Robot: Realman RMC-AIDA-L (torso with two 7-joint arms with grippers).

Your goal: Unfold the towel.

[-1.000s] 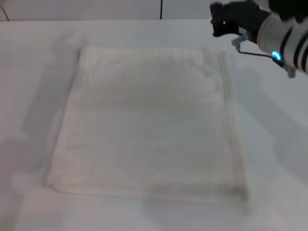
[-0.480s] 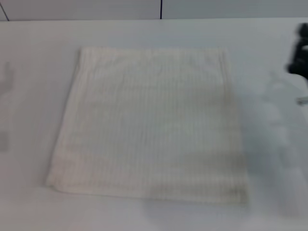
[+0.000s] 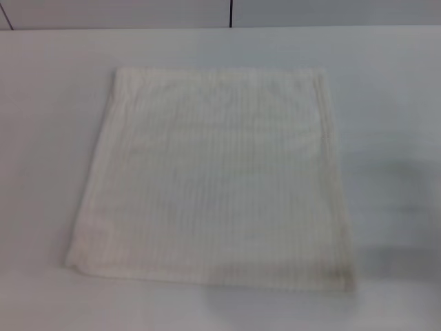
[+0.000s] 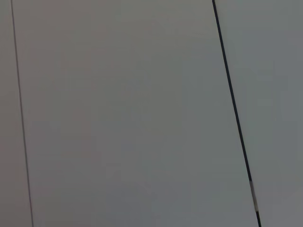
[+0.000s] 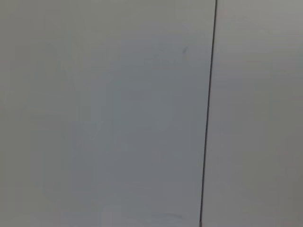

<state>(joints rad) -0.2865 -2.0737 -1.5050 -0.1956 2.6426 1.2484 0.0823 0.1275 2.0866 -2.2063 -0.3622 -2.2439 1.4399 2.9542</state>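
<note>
The towel point(image 3: 213, 176) lies spread flat on the white worktop point(image 3: 393, 96), near the middle of the head view, as one roughly square sheet with its hemmed border showing along the far and right edges. No fold or doubled layer is plain to see, so the unfolding looks done or nearly so.

Neither claw shows in any view. Both wrist cameras see only plain grey panels crossed by a thin dark seam point(image 4: 234, 109), so whether the left or right claw is wide or narrow cannot be told.

The cloth looks soft, light and limp, with a ribbed weave that should give the fingers some bite. It will likely drape and drag rather than hold a shape, and a pull at one spot may bunch it. If any smoothing is left, the corners or the hem seem the best places to pinch, since the thicker edge lifts cleanly off the smooth worktop.
</note>
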